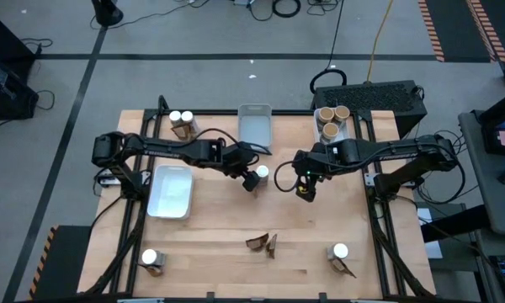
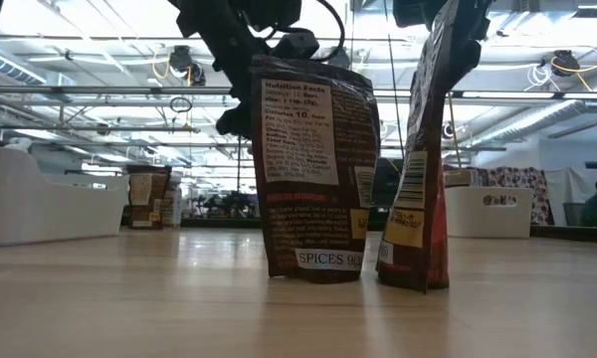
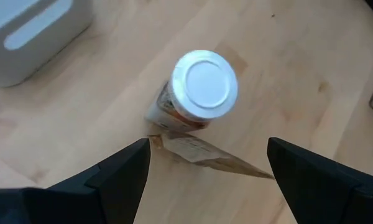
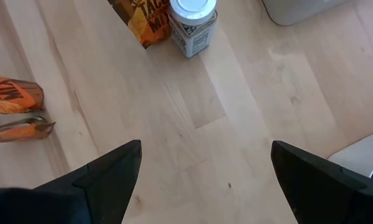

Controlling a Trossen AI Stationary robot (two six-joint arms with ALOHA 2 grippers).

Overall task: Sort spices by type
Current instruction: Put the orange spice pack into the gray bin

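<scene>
A white-capped jar (image 1: 262, 172) stands upright at the table's middle, with a brown packet (image 3: 199, 154) standing upright beside it. My left gripper (image 1: 252, 180) hovers open just left of and above that jar (image 3: 205, 87); its fingers touch nothing. My right gripper (image 1: 305, 190) hangs open over bare wood right of it, and its wrist view shows the same jar (image 4: 193, 18) and packet (image 4: 140, 22). Three tan-topped tubs (image 1: 332, 118) sit in a tray at the far right. Two orange-and-brown packets (image 1: 263, 244) stand near the front edge.
A white tray (image 1: 170, 191) lies left of centre and a grey tray (image 1: 254, 122) at the far middle. Two jars with a packet (image 1: 181, 120) stand far left. One jar (image 1: 150, 257) with a packet stands near left, another (image 1: 340, 251) near right.
</scene>
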